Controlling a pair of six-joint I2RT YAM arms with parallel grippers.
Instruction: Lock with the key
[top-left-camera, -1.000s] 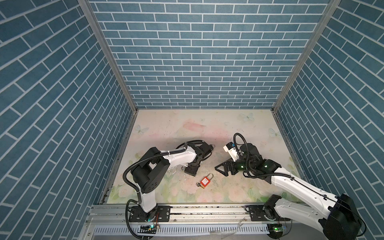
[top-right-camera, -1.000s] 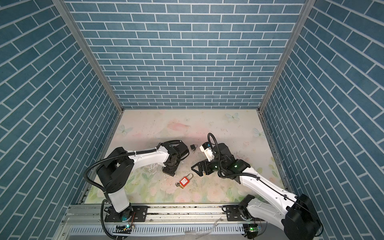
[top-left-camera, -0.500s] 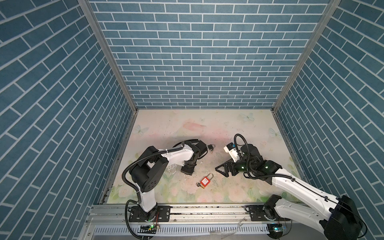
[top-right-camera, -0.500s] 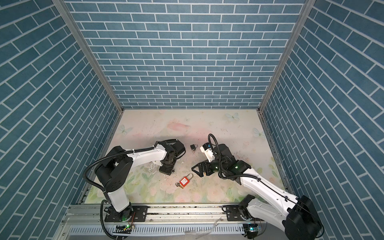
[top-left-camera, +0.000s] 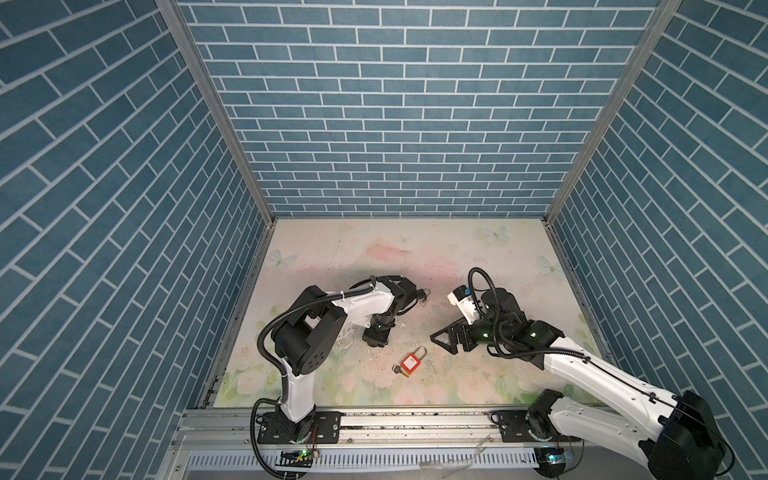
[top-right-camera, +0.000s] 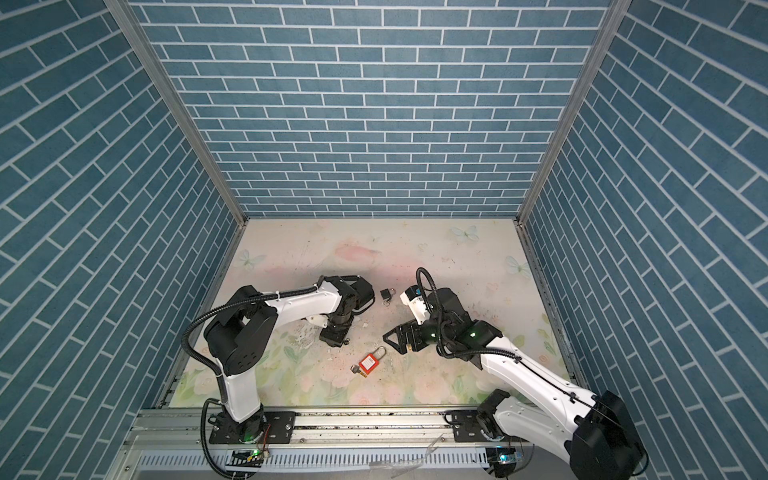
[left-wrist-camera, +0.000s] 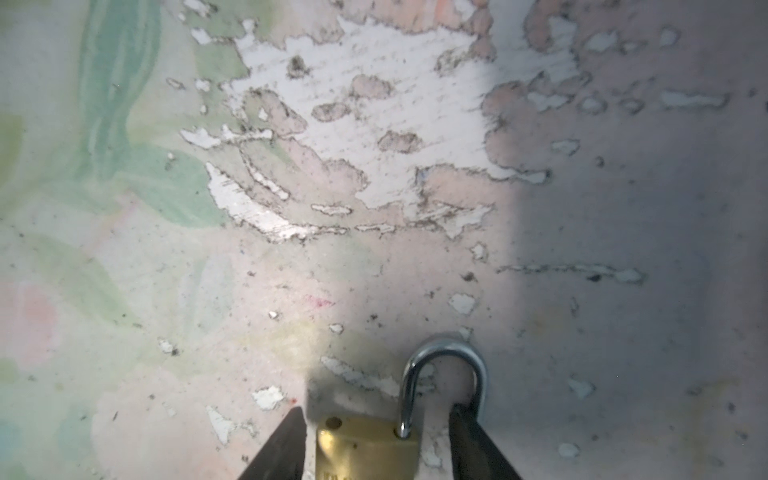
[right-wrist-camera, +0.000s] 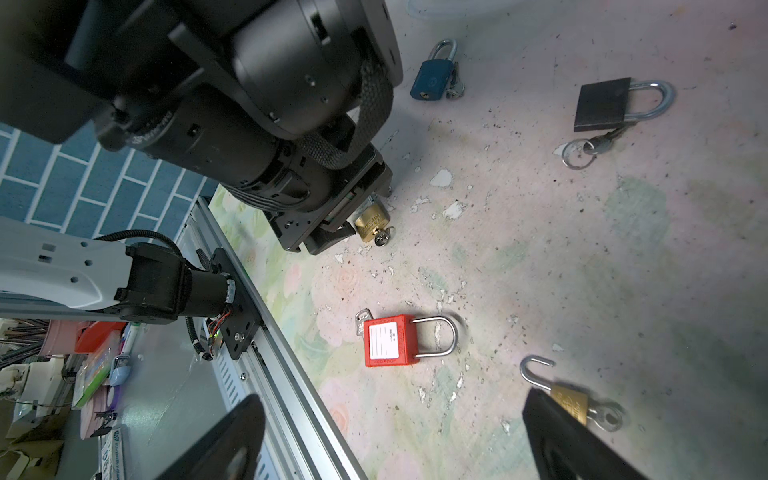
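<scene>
A brass padlock (left-wrist-camera: 365, 451) with its steel shackle (left-wrist-camera: 442, 351) swung open sits between the jaws of my left gripper (left-wrist-camera: 377, 409), which is part open around it just above the floral table. From the right wrist view, that padlock (right-wrist-camera: 371, 221) has a key (right-wrist-camera: 381, 237) sticking out of its bottom end. In both top views the left gripper (top-left-camera: 376, 340) (top-right-camera: 332, 338) points down at mid table and hides the padlock. My right gripper (top-left-camera: 441, 344) (top-right-camera: 392, 343) (right-wrist-camera: 392, 397) hovers open and empty to the right.
A red padlock (top-left-camera: 410, 365) (top-right-camera: 368, 363) (right-wrist-camera: 388, 340) lies between the arms. A second brass padlock (right-wrist-camera: 567, 401) with an open shackle and a key lies by a right finger. A black padlock (top-right-camera: 387, 294) (right-wrist-camera: 600, 104) and a blue one (right-wrist-camera: 430, 81) lie farther back.
The left arm's wrist has drawn slightly to the left and its gripper has shifted a little towards the back. The right arm and the loose padlocks have not moved.
</scene>
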